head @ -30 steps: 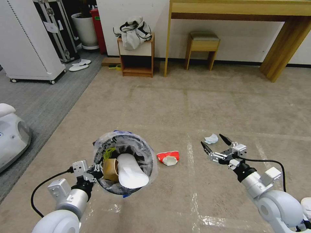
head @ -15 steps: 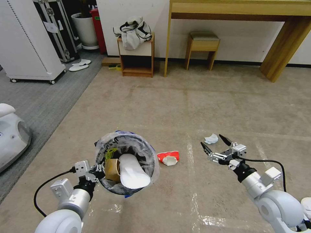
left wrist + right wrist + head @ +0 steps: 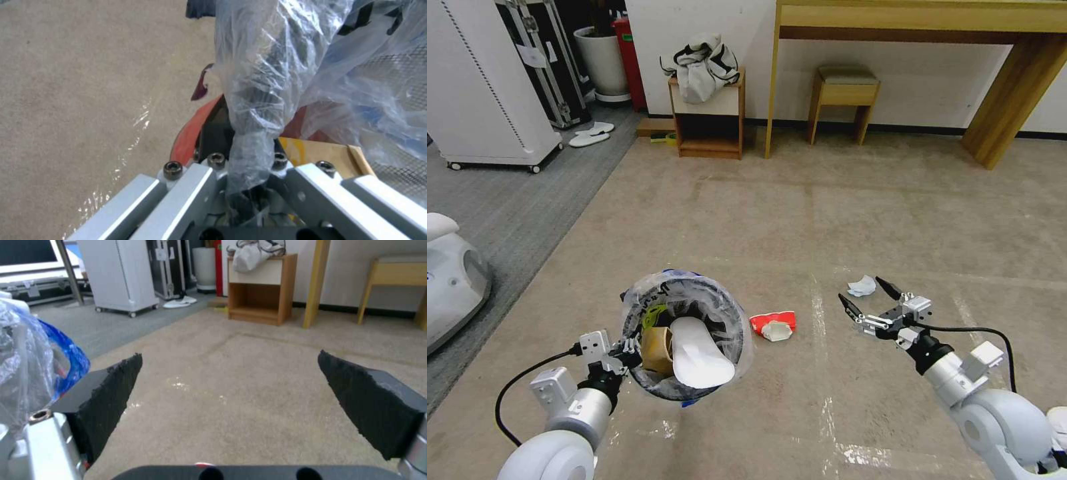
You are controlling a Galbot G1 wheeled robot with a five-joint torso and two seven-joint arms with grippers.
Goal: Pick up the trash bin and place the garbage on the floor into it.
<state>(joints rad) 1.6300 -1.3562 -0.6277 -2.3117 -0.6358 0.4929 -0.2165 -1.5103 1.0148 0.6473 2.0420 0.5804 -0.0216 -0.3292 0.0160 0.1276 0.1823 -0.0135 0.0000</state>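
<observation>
— Hardly anything has shifted: the left gripper (image 3: 627, 350) and the trash bin (image 3: 684, 337) have drifted a touch, while the right gripper (image 3: 867, 301) has edged slightly left and down.
— How far along?
— Partly done. Clamped on the bin's bagged rim, the left gripper holds it off the floor (image 3: 800, 213), already holding a brown paper bag (image 3: 655, 348) and white insole (image 3: 697, 353). A red-and-white wrapper (image 3: 774, 325) and a tissue (image 3: 862, 286) — probably crumpled — remain; the right gripper hovers spread wide, empty.
</observation>
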